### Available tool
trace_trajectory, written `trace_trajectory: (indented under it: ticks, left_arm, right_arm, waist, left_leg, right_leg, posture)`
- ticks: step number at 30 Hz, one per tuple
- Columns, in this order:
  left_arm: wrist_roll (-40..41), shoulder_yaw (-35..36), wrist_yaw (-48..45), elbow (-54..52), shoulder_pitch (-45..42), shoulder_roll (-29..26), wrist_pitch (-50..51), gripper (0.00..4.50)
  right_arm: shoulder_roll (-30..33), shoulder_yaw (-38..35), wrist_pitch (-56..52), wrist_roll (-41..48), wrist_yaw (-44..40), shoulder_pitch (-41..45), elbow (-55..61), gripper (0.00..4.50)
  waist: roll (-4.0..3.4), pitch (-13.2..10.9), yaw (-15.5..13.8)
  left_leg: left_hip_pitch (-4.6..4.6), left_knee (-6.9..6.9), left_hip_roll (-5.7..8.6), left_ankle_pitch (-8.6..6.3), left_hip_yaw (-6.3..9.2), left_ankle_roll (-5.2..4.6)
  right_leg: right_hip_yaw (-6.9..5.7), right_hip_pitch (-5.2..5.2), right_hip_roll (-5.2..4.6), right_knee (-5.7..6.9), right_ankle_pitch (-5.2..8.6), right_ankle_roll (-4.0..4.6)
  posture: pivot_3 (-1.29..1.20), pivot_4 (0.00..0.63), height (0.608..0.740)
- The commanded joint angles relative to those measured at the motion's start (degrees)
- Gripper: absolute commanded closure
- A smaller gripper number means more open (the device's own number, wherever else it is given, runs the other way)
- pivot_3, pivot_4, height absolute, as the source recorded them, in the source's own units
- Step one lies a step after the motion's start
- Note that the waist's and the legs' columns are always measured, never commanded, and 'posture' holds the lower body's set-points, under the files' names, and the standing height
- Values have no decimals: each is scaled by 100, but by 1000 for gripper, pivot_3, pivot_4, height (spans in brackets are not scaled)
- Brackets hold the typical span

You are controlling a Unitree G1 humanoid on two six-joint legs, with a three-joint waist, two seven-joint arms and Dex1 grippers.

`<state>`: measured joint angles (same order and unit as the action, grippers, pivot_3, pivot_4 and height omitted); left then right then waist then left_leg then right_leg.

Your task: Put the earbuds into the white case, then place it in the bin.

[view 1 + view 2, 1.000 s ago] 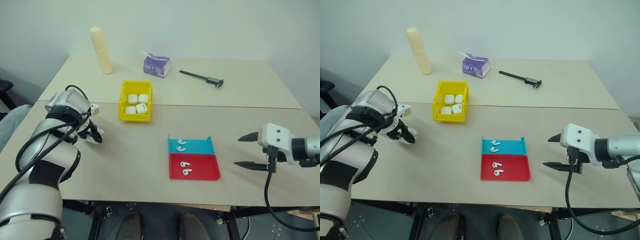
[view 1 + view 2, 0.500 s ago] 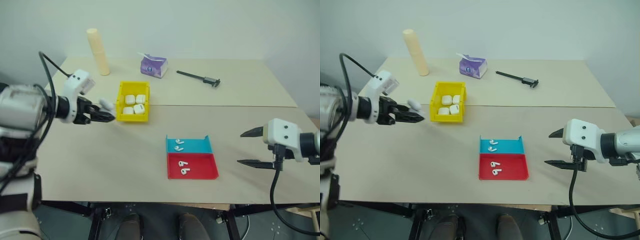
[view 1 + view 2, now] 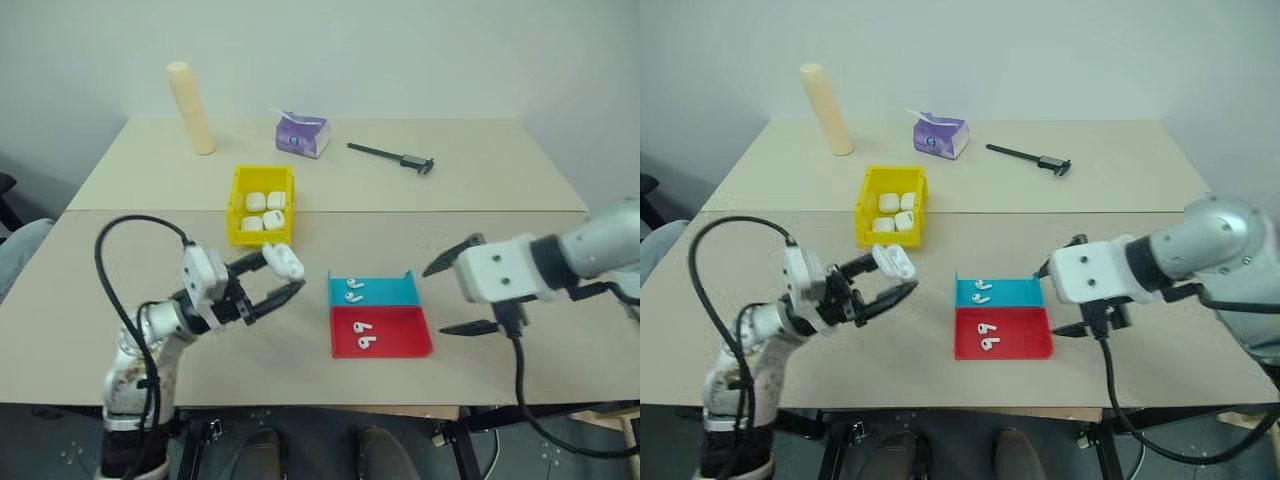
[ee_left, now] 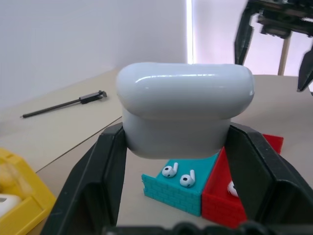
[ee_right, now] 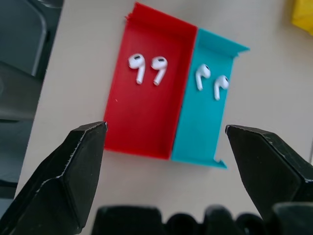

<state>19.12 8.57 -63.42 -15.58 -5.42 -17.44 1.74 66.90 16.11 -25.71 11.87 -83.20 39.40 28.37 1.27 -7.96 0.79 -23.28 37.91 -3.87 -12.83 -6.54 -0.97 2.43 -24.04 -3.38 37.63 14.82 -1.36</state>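
Note:
My left gripper [image 3: 290, 272] is shut on a small glossy white case [image 3: 284, 262], held above the table in front of the yellow bin [image 3: 237, 212]. In the left wrist view the open case [image 4: 186, 112] sits clamped between the two black fingers [image 4: 110, 166]. Two earbuds [image 3: 354, 290] lie in the blue tray [image 3: 390, 291] and two more earbuds [image 3: 366, 334] in the red tray [image 3: 400, 335]. My right gripper [image 3: 436, 299] hangs open just right of the trays, tilted down at them. Its wrist view shows both earbud pairs [image 5: 146, 66] between the spread fingers.
The bin holds several other white cases [image 3: 262, 210]. At the back of the table stand a cream cylinder [image 3: 190, 108], a purple tissue pack [image 3: 302, 135] and a black caliper [image 3: 392, 156]. Bare table lies left of the trays.
My left arm swung from beside the bin to the front middle of the table, rolling its wrist, still gripping the case. The open right gripper moved left, close to the trays.

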Motion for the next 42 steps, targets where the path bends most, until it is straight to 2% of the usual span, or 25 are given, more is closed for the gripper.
trace_trajectory:
  ticks: [1,5,9,16,17,32,36,42]
  left_arm:
    - [117,-165,-433,579,103,85,-1455,1760]
    - [337,-224,-445,943,238,235,-2223,1760]
    - [235,-293,-393,993,425,12,-2521,1760]
    - [213,-374,-113,749,728,-388,-2545,1760]
    - [166,-380,-46,730,739,-440,-2542,1760]
    - [-227,-675,685,486,1032,-844,-2444,1760]
    - [-264,-719,855,421,1081,-889,-2384,1760]
    - [-307,-774,1015,390,1114,-956,-2367,1760]
  right_arm:
    - [-216,572,-196,-434,-223,389,204,0]
    - [-672,1099,-519,-802,-186,757,244,0]
    - [-1017,1434,-683,-1137,-84,884,304,1255]
    - [-1224,1912,-477,-1876,-65,920,312,1255]
    - [-1314,1988,-533,-1953,-62,947,315,1645]
    - [-2014,2848,-455,-2951,-169,875,-94,1645]
    - [-2097,2850,-431,-3040,-195,794,-165,2510]
    - [-2286,2852,-447,-3203,-225,708,-261,2510]
  waist:
    - [0,0,-13]
    - [0,0,-35]
    - [-1,1,-9]
    - [-2,3,-2]
    - [-2,3,-2]
    - [-3,4,0]
    - [-3,4,-1]
    - [-3,4,4]
  left_leg:
    - [-4,0,1,0,-1,0]
    - [-15,2,2,-1,-1,-2]
    - [-14,2,-2,-2,0,-3]
    - [-9,2,-4,-1,-1,-2]
    - [-9,2,-4,-2,-2,-2]
    - [-6,2,-6,-1,-11,-2]
    - [-10,1,-6,-2,-11,-2]
    - [-5,1,-7,-2,-17,-2]
  right_leg:
    - [-1,-1,-2,-1,0,0]
    - [-4,-7,-6,-6,-1,-2]
    - [-5,-11,-2,-2,0,-2]
    - [-7,-9,-2,2,0,-1]
    - [-8,-9,-2,0,0,-1]
    - [-12,-10,0,3,2,3]
    - [-14,-11,-1,0,3,4]
    - [-15,-10,0,4,4,6]
  posture:
    - [0,150,740]
    - [0,150,740]
    - [0,150,740]
    - [0,150,740]
    - [0,150,740]
    - [0,150,740]
    - [0,150,740]
    - [0,150,740]
